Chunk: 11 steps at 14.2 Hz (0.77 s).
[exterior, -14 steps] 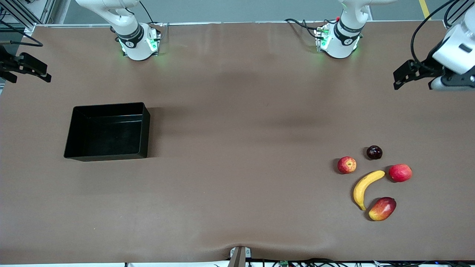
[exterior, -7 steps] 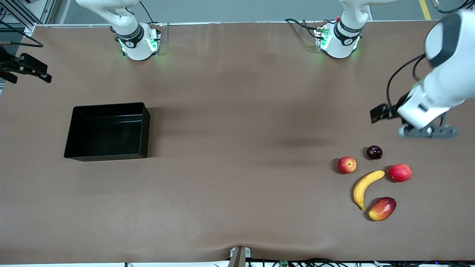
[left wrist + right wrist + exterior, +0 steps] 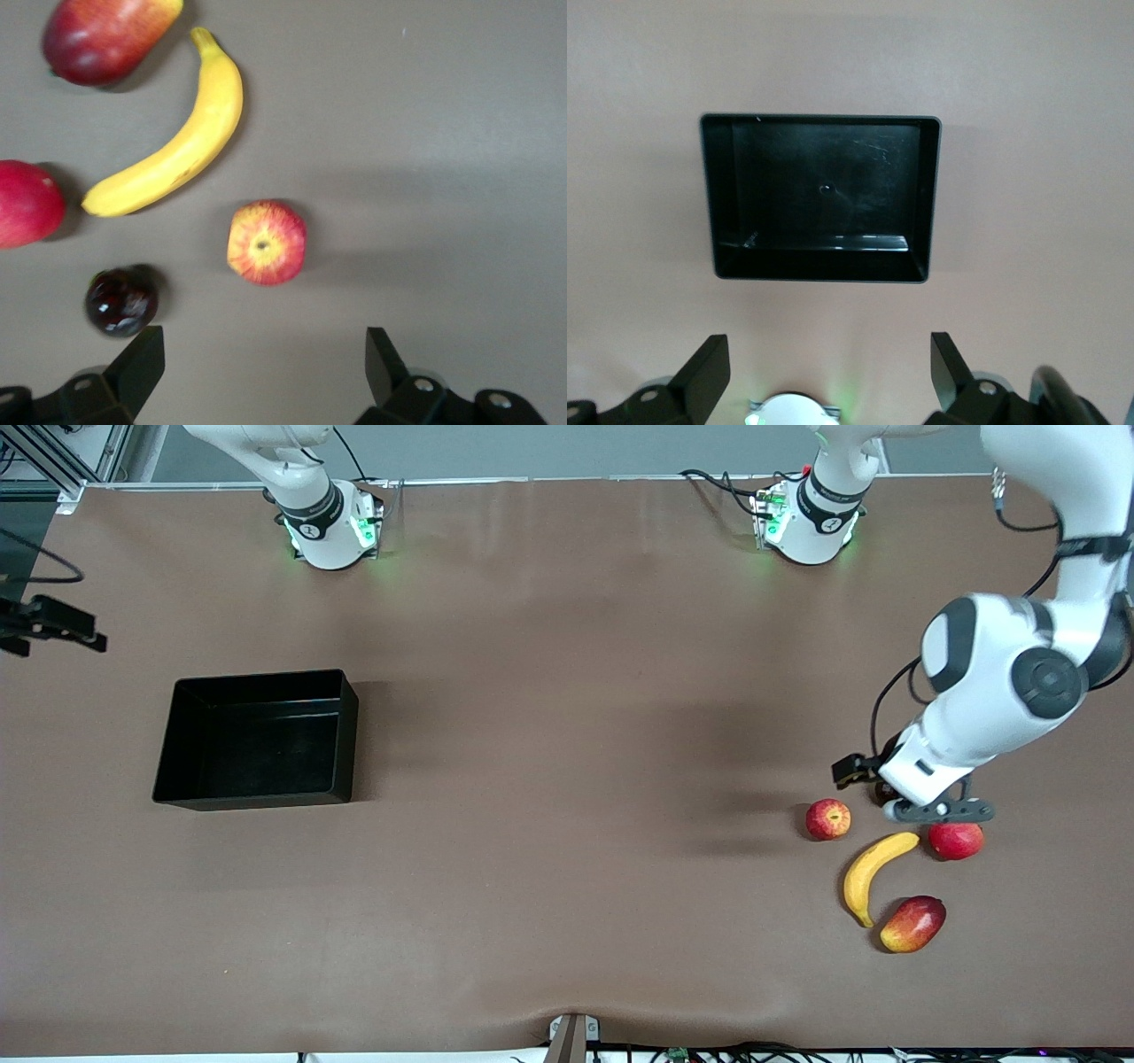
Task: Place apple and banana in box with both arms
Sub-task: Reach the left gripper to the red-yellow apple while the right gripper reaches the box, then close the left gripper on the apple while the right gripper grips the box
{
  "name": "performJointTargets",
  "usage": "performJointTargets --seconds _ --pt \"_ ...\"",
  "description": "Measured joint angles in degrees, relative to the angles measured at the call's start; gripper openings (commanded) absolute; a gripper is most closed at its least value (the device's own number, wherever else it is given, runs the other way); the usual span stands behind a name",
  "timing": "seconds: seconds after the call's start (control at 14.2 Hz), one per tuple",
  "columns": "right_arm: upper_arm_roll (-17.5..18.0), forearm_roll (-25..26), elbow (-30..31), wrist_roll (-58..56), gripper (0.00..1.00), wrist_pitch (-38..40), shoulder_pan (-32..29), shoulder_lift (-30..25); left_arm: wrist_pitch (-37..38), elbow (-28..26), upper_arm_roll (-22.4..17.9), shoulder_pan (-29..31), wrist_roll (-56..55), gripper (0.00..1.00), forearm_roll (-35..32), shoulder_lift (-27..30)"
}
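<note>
You are seeing the box (image 3: 257,740) sitting empty toward the right arm's end of the bench (image 3: 567,779), with the right end effector (image 3: 824,372) waiting spread above it. The left end effector (image 3: 261,372) is hovering wide open over the fruit cluster, lining up for a grasp; from the apple (image 3: 267,243), the banana (image 3: 173,150) is lying at five o'clock in the front view.

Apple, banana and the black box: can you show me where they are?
apple (image 3: 827,819), front view, middle of its red skin.
banana (image 3: 870,872), front view, middle of its curve.
box (image 3: 257,744), front view, bare floor inside.
</note>
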<state>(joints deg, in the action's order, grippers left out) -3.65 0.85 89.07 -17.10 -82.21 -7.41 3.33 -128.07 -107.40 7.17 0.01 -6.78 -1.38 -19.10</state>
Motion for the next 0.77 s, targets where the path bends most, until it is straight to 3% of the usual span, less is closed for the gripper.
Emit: performJointTargets --seconds 0.35,0.63,0.77 --pt "-0.1 -0.1 0.7 -4.6 1.00 -6.7 -5.7 11.2 -9.5 -1.4 0.0 0.0 0.0 1.00 -0.1 -7.1" --pt "-0.2 -0.7 9.1 -13.6 1.00 -24.1 -10.9 18.1 -12.3 -1.3 -0.1 0.1 0.1 1.00 -4.2 -10.7" --pt "-0.2 -1.3 14.5 -15.7 1.00 -31.9 -12.2 19.5 -12.6 -1.3 -0.1 0.3 0.1 0.80 -4.5 -11.3"
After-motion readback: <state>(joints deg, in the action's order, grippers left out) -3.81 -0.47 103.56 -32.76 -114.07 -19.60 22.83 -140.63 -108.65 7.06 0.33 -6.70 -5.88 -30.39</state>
